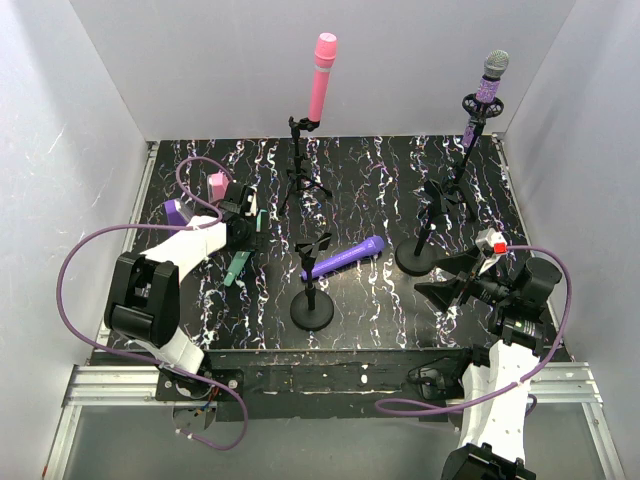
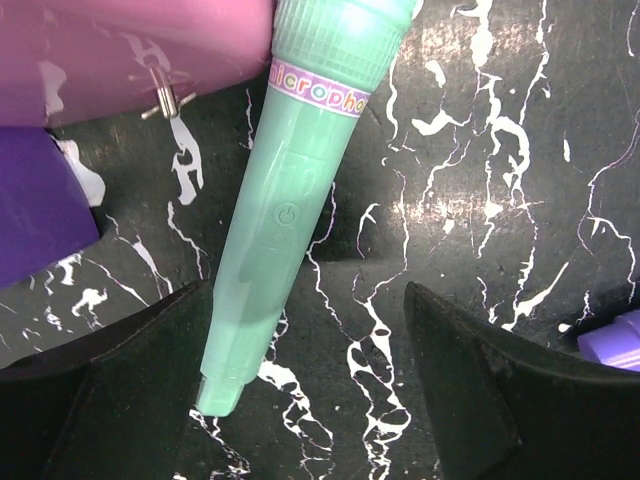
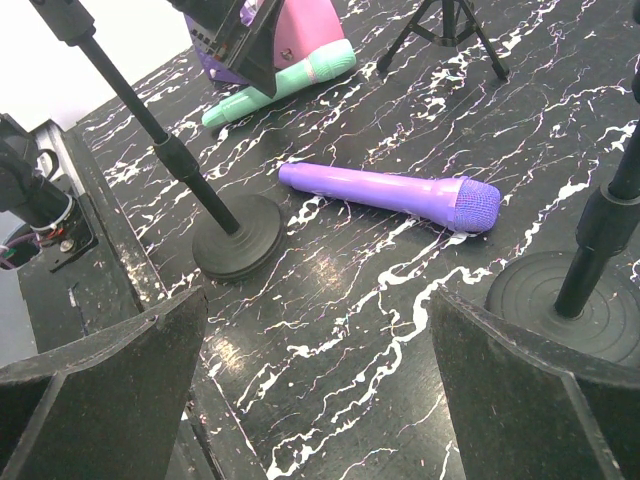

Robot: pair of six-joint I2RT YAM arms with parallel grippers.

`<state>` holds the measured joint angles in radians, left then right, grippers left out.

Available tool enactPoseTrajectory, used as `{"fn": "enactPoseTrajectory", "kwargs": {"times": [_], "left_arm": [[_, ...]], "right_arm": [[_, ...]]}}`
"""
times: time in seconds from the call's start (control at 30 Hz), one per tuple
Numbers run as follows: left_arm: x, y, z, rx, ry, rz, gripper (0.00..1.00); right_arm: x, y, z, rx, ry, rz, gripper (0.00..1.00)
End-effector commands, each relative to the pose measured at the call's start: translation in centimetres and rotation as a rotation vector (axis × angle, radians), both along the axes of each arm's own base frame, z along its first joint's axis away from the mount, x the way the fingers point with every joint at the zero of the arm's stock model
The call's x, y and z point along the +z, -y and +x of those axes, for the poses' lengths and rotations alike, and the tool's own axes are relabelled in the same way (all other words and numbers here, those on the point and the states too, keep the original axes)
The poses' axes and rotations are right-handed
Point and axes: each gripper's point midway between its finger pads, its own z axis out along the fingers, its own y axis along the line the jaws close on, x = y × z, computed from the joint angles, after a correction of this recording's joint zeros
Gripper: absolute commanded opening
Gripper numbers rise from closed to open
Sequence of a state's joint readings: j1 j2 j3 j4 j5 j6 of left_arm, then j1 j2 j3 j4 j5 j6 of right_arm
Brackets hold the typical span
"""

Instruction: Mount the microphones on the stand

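Mint green microphone (image 2: 290,230) flat on the bench (image 2: 480,180), handle between wide-apart left jaws, left arm (image 1: 185,248) bent low over it, plain purple microphone (image 3: 390,190) lying mid-bench, right jaws apart nearby, pink microphone (image 1: 323,75) and glittery purple microphone (image 1: 490,85) upright on stands (image 1: 298,165).

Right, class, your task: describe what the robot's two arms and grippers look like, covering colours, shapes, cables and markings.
Both arms, left arm and right arm, have white shells with black joint housings. A purple cable loops along each. The left gripper and right gripper have broad, matte black, wedge-shaped fingers. A small red-and-white part sits on the right wrist.
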<state>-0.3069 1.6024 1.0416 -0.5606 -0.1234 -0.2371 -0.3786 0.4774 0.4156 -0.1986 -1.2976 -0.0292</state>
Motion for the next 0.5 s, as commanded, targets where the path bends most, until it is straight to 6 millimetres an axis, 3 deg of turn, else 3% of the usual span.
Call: {"fn": "enactPoseTrajectory", "kwargs": {"times": [0.0,0.2,0.47], "left_arm": [[1.1,-0.3,1.4,-0.069,0.077,0.051,0.74],[-1.8,-0.9,0.9,-0.073,0.011,0.097,0.68],[-3.7,-1.0,0.4,-0.075,-0.043,0.110,0.58]], "right_arm": [[0.8,0.0,0.1,0.013,0.046,-0.012,0.98],[0.8,0.0,0.0,0.019,0.044,-0.010,0.98],[0.9,-0.1,0.0,0.020,0.047,-0.010,0.98]]}}
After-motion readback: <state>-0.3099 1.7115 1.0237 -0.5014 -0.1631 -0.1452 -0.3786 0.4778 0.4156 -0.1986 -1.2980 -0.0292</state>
